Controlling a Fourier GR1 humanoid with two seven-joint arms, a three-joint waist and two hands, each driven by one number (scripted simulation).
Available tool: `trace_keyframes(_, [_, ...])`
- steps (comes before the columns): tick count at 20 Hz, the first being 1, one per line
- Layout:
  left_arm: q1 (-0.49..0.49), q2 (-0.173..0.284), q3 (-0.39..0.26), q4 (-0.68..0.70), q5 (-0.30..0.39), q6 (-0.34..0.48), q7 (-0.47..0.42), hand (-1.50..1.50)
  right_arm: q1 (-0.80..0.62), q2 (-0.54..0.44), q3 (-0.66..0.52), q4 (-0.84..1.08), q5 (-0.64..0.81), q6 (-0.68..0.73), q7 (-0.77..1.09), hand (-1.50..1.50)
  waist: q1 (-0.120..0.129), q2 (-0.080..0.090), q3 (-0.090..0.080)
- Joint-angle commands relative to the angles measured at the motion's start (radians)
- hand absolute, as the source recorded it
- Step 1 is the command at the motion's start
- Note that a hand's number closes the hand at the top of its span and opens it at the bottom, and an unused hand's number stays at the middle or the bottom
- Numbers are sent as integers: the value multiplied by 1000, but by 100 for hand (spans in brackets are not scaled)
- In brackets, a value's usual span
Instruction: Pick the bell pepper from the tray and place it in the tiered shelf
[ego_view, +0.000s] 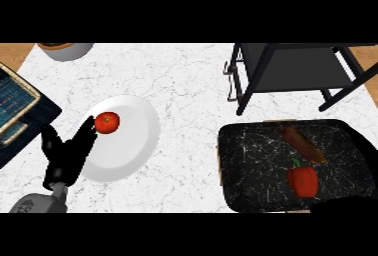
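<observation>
Bell pepper (303, 181), red, green-stemmed (lying flat), in black tray (244, 165)

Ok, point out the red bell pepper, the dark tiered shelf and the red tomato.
red bell pepper (303, 181), head view, middle of its body, on the black tray.
dark tiered shelf (291, 67), head view, flat top surface.
red tomato (108, 122), head view, its centre, on the white plate.
</observation>
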Motion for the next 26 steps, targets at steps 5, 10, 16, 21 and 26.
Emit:
trace_keyframes(5, [37, 20, 59, -1, 19, -71, 15, 0, -16, 111, 94, 79, 199, 10, 108, -150, -10, 0, -3])
trace_keyframes(10, [53, -49, 32, -20, -35, -35, 10, 0, -19, 186, 88, 157, 255, 17, 47, -150, -12, 1, -3])
trace_keyframes(16, [17, -22, 63, -67, -48, -34, 107, 0, -20, 285, 124, 205, 370, 9, 87, -150, -12, 0, -2])
trace_keyframes(21, [24, -56, 81, -17, -81, -44, 66, 0, -63, 294, 67, 236, 375, 92, 103, -150, -14, 1, -3])
trace_keyframes(26, [62, -63, 110, -64, -85, -77, 74, 0, -75, 356, 61, 292, 475, 93, 78, -150, -12, 0, -3])
